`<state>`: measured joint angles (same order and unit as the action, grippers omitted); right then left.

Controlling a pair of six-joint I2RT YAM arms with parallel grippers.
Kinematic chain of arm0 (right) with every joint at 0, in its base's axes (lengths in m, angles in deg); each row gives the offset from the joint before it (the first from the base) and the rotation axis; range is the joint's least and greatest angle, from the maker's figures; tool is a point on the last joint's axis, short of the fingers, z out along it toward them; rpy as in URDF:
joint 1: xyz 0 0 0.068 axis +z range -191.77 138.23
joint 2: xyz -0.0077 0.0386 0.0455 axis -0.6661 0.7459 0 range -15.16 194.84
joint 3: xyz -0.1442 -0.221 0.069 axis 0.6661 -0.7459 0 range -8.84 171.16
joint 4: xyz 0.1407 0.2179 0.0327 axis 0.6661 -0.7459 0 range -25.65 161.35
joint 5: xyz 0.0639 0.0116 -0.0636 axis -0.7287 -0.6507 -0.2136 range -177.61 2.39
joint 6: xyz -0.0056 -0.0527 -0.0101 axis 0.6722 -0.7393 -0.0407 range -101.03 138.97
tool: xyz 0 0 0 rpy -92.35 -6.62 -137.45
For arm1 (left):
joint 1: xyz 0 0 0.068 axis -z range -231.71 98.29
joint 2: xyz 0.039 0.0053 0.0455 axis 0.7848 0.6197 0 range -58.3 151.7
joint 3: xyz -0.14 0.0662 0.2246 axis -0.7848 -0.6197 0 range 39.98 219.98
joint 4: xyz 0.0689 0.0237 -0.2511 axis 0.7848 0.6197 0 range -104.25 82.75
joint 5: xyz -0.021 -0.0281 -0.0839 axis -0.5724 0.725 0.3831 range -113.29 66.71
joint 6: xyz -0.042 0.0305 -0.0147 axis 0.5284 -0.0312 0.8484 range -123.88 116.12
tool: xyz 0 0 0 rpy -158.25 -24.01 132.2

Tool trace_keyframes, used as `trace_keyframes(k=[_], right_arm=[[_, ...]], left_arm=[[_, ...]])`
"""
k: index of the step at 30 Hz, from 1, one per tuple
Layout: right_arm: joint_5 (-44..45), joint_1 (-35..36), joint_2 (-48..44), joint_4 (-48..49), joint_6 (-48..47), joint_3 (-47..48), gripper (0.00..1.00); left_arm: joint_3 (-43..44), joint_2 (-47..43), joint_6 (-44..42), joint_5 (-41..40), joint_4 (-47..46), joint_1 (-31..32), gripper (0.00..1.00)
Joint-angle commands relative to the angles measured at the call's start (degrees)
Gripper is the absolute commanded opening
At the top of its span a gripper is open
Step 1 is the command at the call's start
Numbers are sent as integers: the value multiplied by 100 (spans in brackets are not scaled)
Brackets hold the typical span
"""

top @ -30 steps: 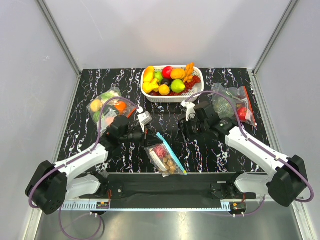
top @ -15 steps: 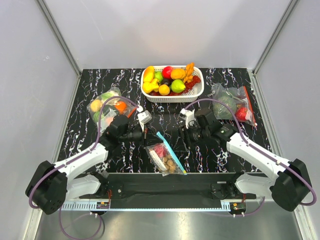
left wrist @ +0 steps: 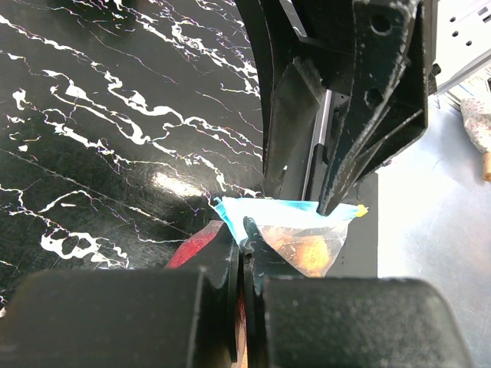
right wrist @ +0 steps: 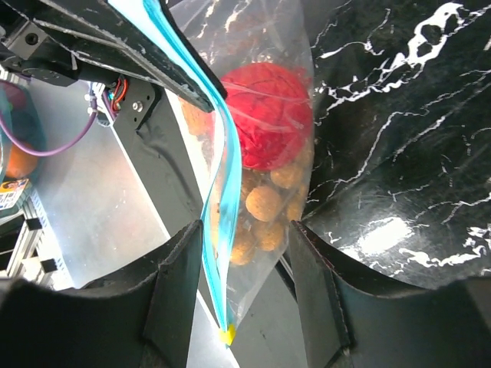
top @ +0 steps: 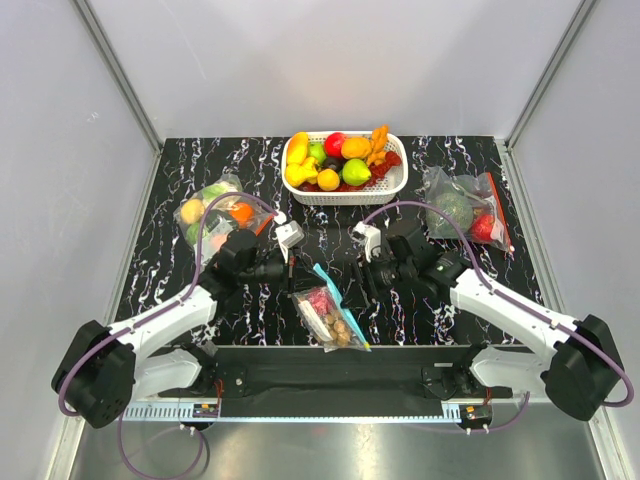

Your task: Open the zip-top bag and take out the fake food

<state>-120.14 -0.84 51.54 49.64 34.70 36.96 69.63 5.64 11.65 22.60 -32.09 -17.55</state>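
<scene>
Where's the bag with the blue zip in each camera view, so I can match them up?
Top external: the zip-top bag lies low in the centre of the picture.
Left wrist: the bag sits lower centre.
Right wrist: the bag fills the middle.
Shared landmark: its teal zip strip.

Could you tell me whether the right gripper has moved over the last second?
Yes: right gripper moved away from the white basket, toward the zip-top bag.

A robot lab: plain white walls (top: pixel 330 60) with silver metal frame bars (top: pixel 117 70) box in a black marbled table (top: pixel 250 160).
</scene>
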Motion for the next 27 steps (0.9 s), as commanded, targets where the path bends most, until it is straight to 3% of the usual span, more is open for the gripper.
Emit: trace_keyframes(k=[1, 13, 18, 24, 26, 27], right_arm=[[-113, 117, 80, 361, 123, -71, 56], [72, 258, 283, 493, 141, -98, 52], [168, 258, 247, 423, 106, -124, 29], [-148, 275, 256, 668, 176, -220, 10], [-174, 284, 186, 809, 220, -238, 0], [-166, 284, 151, 870, 273, -256, 0]], left_arm=[[252, 22, 29, 157, -351, -31, 0], [225, -57, 29, 113, -325, -31, 0], [217, -92, 29, 131, -325, -31, 0], [243, -66, 73, 87, -316, -31, 0], [261, -49, 82, -27, -290, -31, 8], [295, -66, 117, -97, -237, -31, 14]])
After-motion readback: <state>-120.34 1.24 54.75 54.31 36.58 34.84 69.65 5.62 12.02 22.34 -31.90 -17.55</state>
